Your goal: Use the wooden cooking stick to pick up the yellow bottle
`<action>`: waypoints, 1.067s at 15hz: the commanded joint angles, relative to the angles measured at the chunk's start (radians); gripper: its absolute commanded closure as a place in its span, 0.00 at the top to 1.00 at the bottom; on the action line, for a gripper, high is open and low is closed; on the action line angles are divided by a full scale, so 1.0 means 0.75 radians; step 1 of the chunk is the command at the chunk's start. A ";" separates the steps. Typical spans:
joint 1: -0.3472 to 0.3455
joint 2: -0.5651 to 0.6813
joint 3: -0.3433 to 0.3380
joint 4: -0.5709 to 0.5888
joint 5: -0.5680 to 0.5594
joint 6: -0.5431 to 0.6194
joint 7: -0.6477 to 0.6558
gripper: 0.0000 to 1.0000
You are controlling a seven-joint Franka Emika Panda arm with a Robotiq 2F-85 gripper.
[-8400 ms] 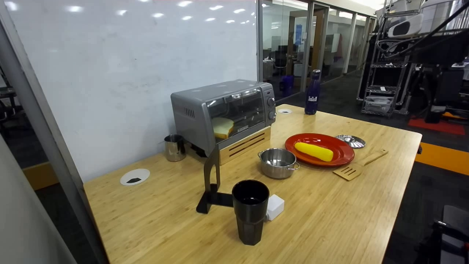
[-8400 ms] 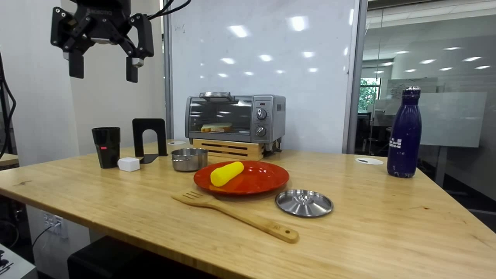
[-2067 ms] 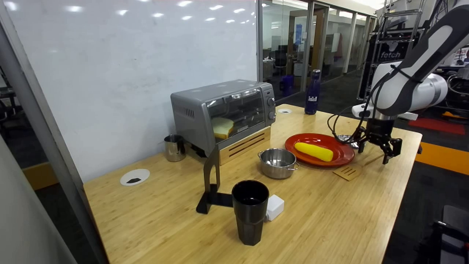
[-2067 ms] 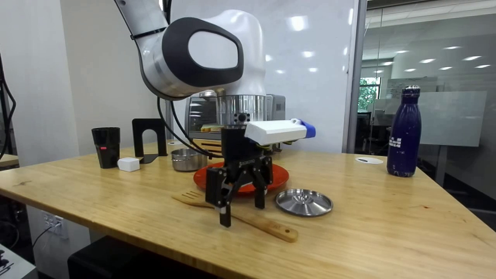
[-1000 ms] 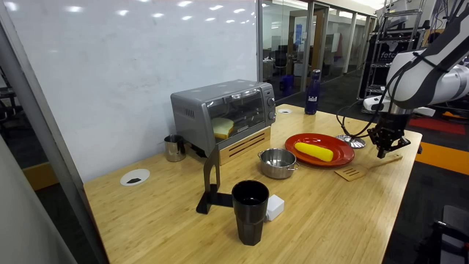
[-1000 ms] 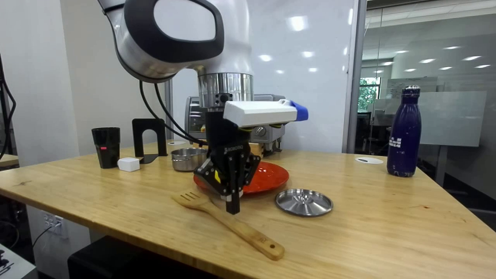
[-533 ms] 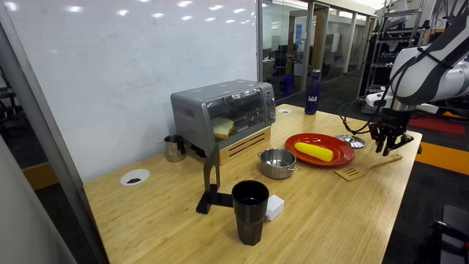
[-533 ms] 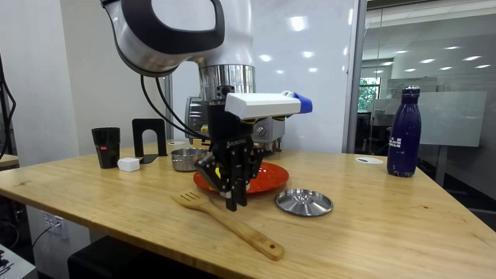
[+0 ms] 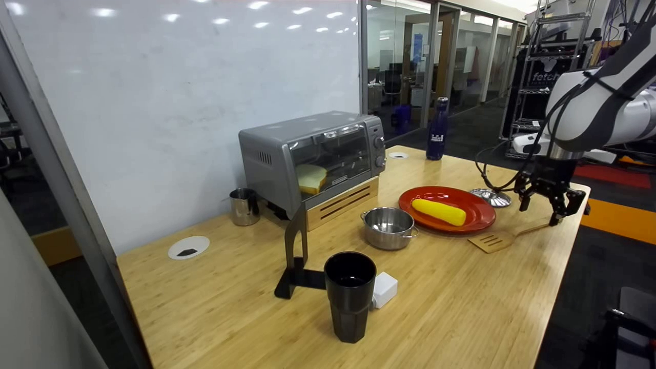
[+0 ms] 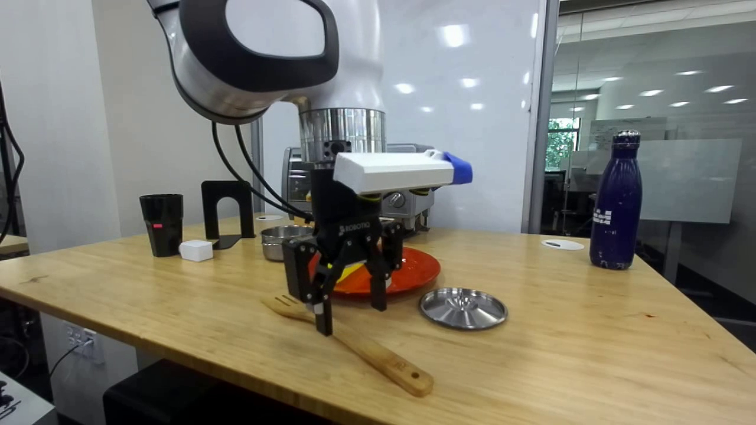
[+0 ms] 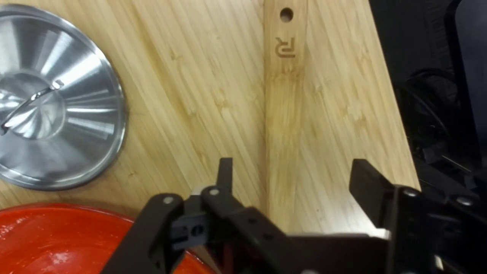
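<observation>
Right under the gripper [image 10: 351, 314], the wooden cooking stick [image 11: 283, 114] (a slotted spatula, rlly) is lying flat on the table [image 10: 531, 366], its handle running btwn the fingertips & its hole end pointing out ahead of them. Jaws are standing apart w/ nothing held, prob. b/c the next move is calling for a pinch across the handle's narrow width; views aren't showing if tips are touching the table. Off to one side of the gripper, the yellow bottle [image 9: 439, 212] is lying down on the red plate [image 11: 57, 243], whose raised rim is maybe keeping it from rolling off but also, IMO, getting in the blade's way. Blade is resting just beside the plate, so a handle grip would be leaving that end free for scooping. Metal lid [image 11: 83, 125] is sitting near the gripper, same side, poss. crowding a finger.
</observation>
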 commanded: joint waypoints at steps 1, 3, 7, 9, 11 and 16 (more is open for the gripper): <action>0.007 0.042 -0.009 -0.016 0.009 0.061 0.031 1.00; 0.004 0.058 -0.009 -0.015 0.002 0.069 0.048 1.00; -0.006 0.085 -0.007 -0.014 -0.001 0.095 0.061 0.74; -0.012 0.092 -0.005 -0.017 0.001 0.105 0.059 0.60; -0.017 0.087 -0.004 -0.021 0.005 0.108 0.054 0.45; -0.029 0.062 -0.006 -0.030 0.015 0.123 0.044 0.10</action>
